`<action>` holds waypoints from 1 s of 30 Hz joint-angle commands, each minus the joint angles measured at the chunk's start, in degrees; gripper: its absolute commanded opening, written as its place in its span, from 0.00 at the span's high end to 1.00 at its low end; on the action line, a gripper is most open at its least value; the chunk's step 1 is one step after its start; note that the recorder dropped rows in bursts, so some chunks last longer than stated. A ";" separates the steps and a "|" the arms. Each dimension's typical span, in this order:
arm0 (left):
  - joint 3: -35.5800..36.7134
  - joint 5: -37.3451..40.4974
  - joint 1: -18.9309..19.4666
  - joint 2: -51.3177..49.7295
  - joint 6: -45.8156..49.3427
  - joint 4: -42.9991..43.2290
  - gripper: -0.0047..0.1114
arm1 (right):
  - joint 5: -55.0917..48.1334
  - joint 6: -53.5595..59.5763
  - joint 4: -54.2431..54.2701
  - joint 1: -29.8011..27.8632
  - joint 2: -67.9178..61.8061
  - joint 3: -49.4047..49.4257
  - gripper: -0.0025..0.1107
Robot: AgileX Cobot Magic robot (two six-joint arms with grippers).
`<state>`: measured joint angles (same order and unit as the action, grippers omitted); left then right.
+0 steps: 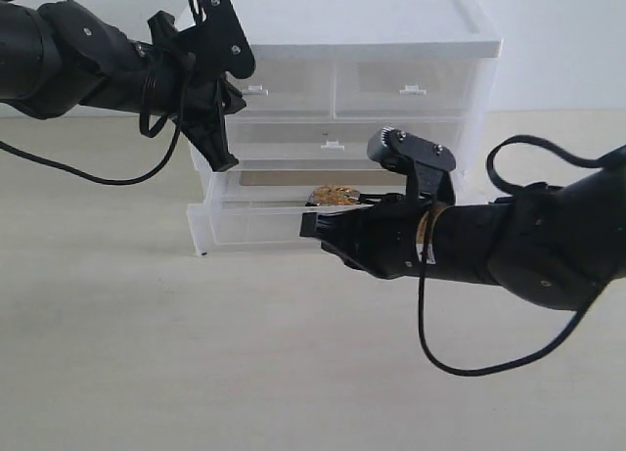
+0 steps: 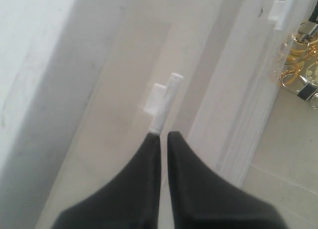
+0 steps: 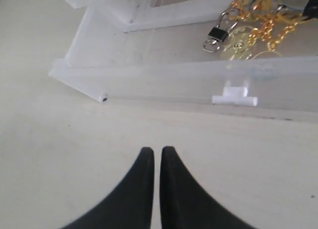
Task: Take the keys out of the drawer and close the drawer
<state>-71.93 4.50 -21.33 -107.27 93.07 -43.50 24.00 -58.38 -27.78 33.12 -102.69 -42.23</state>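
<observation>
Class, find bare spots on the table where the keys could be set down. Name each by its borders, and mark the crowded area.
Widest free patch: the table in front of the open drawer, left of the right gripper. Another lies left of the cabinet. Crowded: around the keys, where the right gripper hovers.

Keys point(image 3: 258, 20) are mostly shiny gold, plus a silver clasp and a little black bit. Drawer point(image 1: 245, 226) is milky see-through white, its tab handle point(image 3: 234, 99) solid white like the cabinet point(image 1: 391, 30). Surface point(image 1: 196, 373) is plain pale cream, no pattern. Left gripper point(image 2: 164, 134), right gripper point(image 3: 157, 150) and the cables point(image 1: 421, 319) are all black.
</observation>
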 commanded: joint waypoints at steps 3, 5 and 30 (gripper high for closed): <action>-1.43 0.76 0.78 2.30 -2.04 -0.89 0.92 | -12.57 7.59 -2.42 -0.06 10.93 3.88 0.98; -1.43 6.93 0.78 4.10 -2.18 -0.89 0.92 | -15.15 8.78 -3.19 -0.06 15.32 6.51 0.98; -1.43 20.46 0.67 -6.73 -6.13 1.72 0.46 | -27.91 15.36 -5.63 0.04 34.65 16.57 0.45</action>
<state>-73.15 24.75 -20.62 -113.48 87.58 -41.03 -4.53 -43.59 -32.76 33.12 -68.33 -25.93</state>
